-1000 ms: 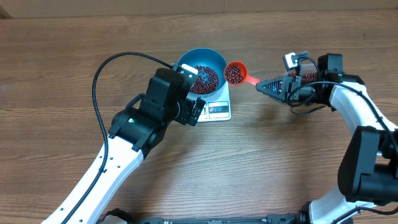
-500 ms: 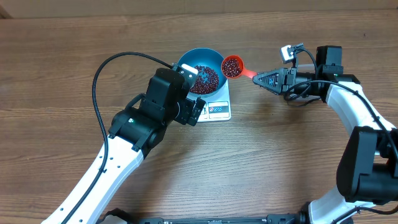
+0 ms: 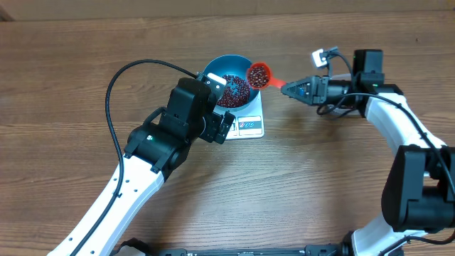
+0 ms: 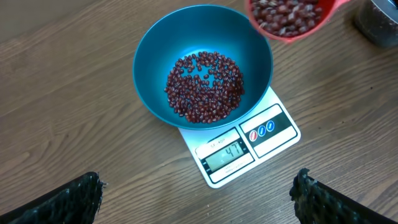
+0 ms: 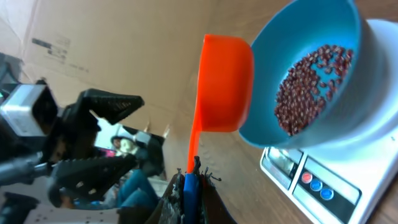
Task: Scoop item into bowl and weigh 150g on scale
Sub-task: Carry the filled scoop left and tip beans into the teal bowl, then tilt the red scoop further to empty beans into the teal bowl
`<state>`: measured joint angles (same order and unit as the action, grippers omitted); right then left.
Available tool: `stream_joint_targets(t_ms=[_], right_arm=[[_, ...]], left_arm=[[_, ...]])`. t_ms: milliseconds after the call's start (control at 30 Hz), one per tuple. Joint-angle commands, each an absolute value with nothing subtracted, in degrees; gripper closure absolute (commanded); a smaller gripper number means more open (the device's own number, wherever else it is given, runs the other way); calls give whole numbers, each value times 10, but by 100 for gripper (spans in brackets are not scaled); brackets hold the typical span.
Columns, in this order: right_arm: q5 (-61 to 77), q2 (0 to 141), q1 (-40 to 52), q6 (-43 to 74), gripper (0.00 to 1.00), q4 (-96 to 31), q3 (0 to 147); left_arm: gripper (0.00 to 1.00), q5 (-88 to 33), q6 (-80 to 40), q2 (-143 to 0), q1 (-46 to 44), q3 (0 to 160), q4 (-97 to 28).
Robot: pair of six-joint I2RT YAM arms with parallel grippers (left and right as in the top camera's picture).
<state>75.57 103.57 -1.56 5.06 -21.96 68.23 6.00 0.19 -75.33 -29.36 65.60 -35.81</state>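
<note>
The blue bowl (image 3: 219, 68) stands on the white scale (image 3: 250, 126) and holds a layer of red-brown beans (image 3: 234, 91). My right gripper (image 3: 290, 89) is shut on the handle of an orange scoop (image 3: 258, 75). The scoop is full of beans and hangs level over the bowl's right rim. In the right wrist view the scoop (image 5: 224, 84) shows from below, beside the bowl (image 5: 298, 37). My left gripper (image 4: 198, 183) is open and empty above the wood just in front of the scale (image 4: 273, 134). From there the bowl (image 4: 149, 68) and scoop (image 4: 289, 15) show.
A dark container (image 4: 379, 22) of beans sits at the top right corner of the left wrist view. A black cable (image 3: 142, 67) arcs over the table left of the bowl. The table is brown wood (image 3: 320, 185).
My right gripper has carried the loaded scoop left and slightly back, from beside the bowl to over its right rim. The left arm has not moved.
</note>
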Motion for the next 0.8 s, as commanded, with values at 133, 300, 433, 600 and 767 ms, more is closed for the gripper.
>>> stream_joint_targets(t_ms=[133, 300, 433, 600, 767], right_arm=[[668, 1036, 34, 105, 96, -157, 686], [590, 1036, 58, 104, 96, -139, 686], [528, 1036, 72, 84, 96, -136, 686], [521, 1036, 78, 3, 96, -133, 686], [521, 1036, 78, -57, 96, -133, 686]], left_arm=[[0, 55, 7, -742, -293, 657, -358], [0, 55, 7, -742, -293, 657, -358], [0, 55, 7, -742, -293, 657, -358], [0, 55, 7, -742, -293, 657, -358], [1, 55, 7, -742, -293, 657, -358]])
